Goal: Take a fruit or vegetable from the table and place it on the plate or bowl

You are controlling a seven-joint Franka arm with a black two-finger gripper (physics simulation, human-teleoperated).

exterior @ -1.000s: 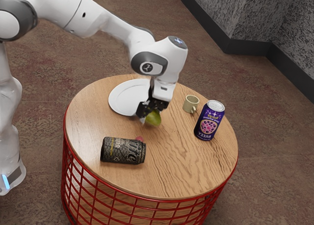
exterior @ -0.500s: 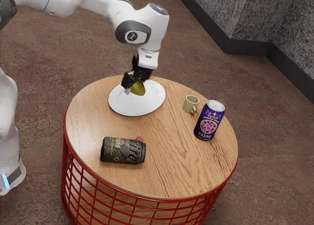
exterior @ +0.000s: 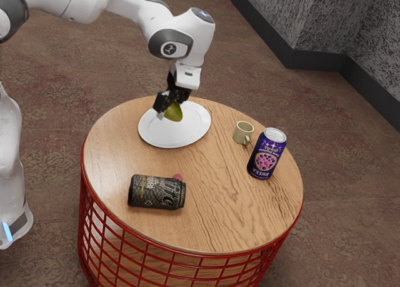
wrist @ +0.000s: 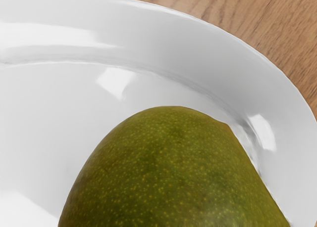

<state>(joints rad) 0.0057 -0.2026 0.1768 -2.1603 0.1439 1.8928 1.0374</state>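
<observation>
Over the last sec the arm is carrying the green fruit (exterior: 174,114) off the bare wood at the plate's near-right edge and a short way up and left to over the plate. It is now hanging w/ the fruit over the white plate (exterior: 190,132), above its far-left half. Vs half a sec ago things are barely moving, just a small drift left, so the carry looks to be finishing. The fingers (exterior: 162,102) are still clamping the fruit from two sides, only as wide as the fruit btwn them, w/ nothing let go yet. From the hand's own camera the fruit (wrist: 173,172) is sitting right under the hand, w/ the plate (wrist: 74,88) spreading beneath it and a strip of table (wrist: 277,19) showing past the rim. Can't tell whether the fruit is touching the plate or hovering just above it. For the task, transport seems about done and what's left is prob a short lowering and release. The mug (exterior: 243,132), purple can (exterior: 267,152) and the black can (exterior: 157,191) lying on its side are staying put, well apart from the plate
</observation>
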